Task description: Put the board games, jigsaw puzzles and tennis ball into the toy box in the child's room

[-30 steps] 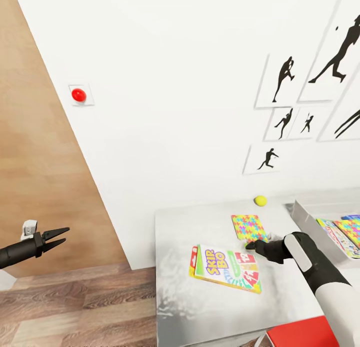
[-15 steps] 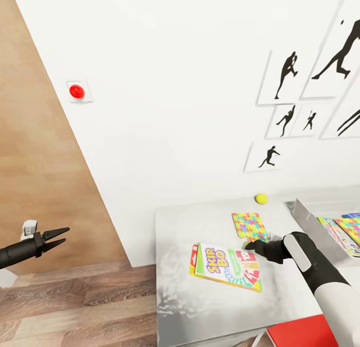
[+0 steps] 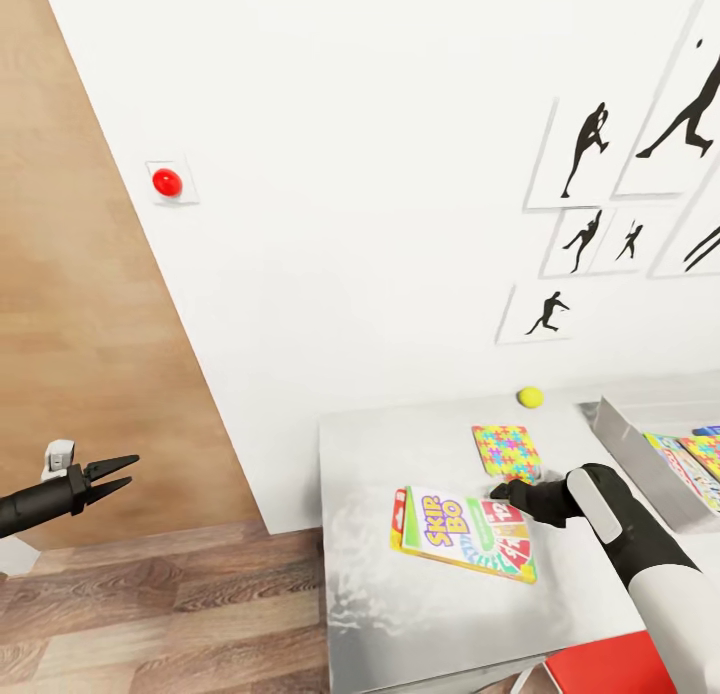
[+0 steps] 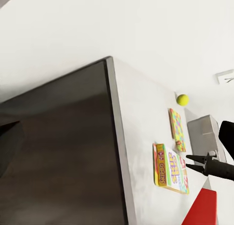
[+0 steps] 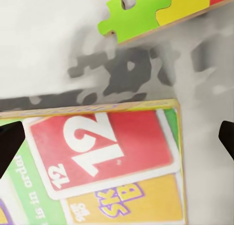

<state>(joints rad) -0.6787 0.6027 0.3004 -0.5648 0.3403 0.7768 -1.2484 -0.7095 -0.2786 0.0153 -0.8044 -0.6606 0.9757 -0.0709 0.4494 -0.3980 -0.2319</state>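
A: Head view: we note the right gripper (image 3: 500, 492) low over the far-right corner of the Skip-Bo board game (image 3: 464, 533), which lies flat on the table (image 3: 420, 614). Jaw spread?

B: We cannot tell from here. The left gripper (image 3: 124, 475) hangs over the floor, jaws parted, holding nothing. The jigsaw puzzle (image 3: 506, 451) lies just beyond the game, the tennis ball (image 3: 530, 397) by the wall, the toy box (image 3: 628, 455) to the right.

A: Left wrist view?

B: We see game (image 4: 170, 167), puzzle (image 4: 177, 129), ball (image 4: 183, 99) and the right gripper (image 4: 189, 162) at the game's edge.

A: Right wrist view?

B: Dark fingertips (image 5: 9, 144) stand wide at either frame edge, spanning the game's corner (image 5: 105, 157), gripping nothing; the puzzle (image 5: 146, 13) lies beyond.
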